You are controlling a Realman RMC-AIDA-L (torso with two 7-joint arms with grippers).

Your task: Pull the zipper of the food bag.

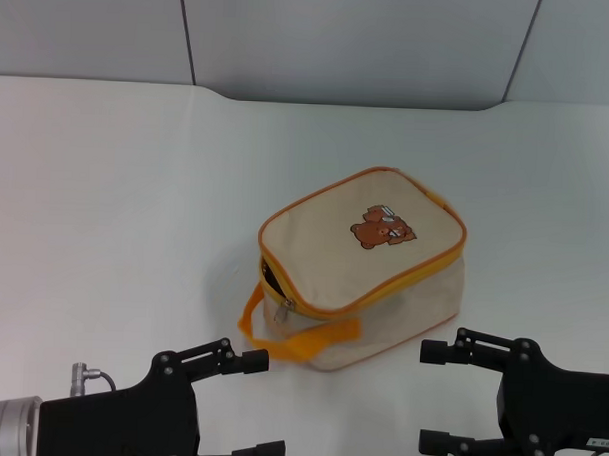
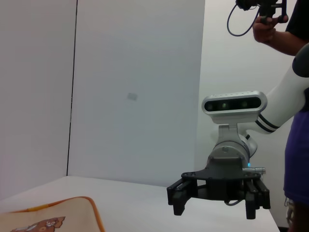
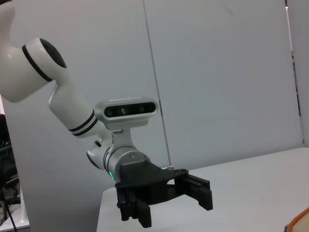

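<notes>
food bag [image 1: 368, 270] in the middle of the counter [image 1: 116, 181], zipper pull [image 1: 288, 307] at its near-left corner | left gripper [image 1: 248, 406] and right gripper [image 1: 441, 398] low before it, jaws spread, holding nothing | stage not settled; a pull needs a pinch on the small tab.
</notes>
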